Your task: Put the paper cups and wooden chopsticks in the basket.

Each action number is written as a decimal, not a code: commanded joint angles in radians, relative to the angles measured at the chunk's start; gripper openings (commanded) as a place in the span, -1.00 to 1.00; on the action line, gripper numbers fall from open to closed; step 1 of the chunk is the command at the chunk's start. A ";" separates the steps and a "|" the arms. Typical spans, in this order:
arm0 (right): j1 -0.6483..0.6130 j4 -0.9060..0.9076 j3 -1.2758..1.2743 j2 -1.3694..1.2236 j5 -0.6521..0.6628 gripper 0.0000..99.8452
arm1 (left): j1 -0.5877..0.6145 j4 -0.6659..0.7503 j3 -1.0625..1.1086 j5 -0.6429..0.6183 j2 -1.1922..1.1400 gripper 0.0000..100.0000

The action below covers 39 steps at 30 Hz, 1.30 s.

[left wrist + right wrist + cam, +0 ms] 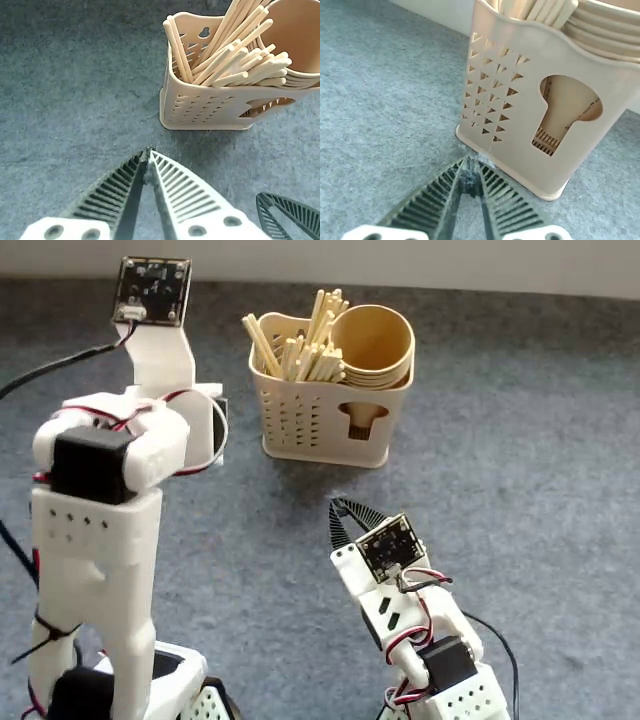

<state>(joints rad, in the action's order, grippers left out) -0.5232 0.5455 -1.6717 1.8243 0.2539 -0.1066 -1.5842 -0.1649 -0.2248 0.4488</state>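
A beige perforated basket (pixel 320 430) stands at the back middle of the grey table. Wooden chopsticks (pixel 300 350) fill its left half and stacked paper cups (pixel 372 345) its right half. The left wrist view shows the basket (pixel 210 107), the chopsticks (pixel 225 55) and the cups (pixel 295 40) from above. My left gripper (pixel 147 152) is shut and empty, over bare table to the basket's left. My right gripper (pixel 468 167) is shut and empty, its tips just in front of the basket (pixel 520 100); the high view shows it as black fingers (pixel 340 512).
Grey carpet-like cloth (pixel 540 440) covers the table all around the basket. The left arm's white body (pixel 100 500) stands tall at the left. The right arm's black fingers (pixel 290 215) also appear in the left wrist view.
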 commanded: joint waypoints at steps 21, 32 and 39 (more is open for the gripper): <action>0.012 -0.025 -0.091 0.012 0.012 -0.99 | 0.008 0.565 1.049 0.175 0.980 -0.98; 0.120 -0.022 -0.084 0.012 -0.054 -0.99 | 0.012 0.562 1.279 0.176 1.262 -0.90; 0.199 -0.024 -0.079 0.012 -0.132 -0.99 | 0.125 0.565 1.394 0.175 1.383 -0.73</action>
<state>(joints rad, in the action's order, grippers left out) -0.3468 0.5455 -1.6717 1.8243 0.1358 -0.0575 -1.0441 1.2083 -0.0529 1.8113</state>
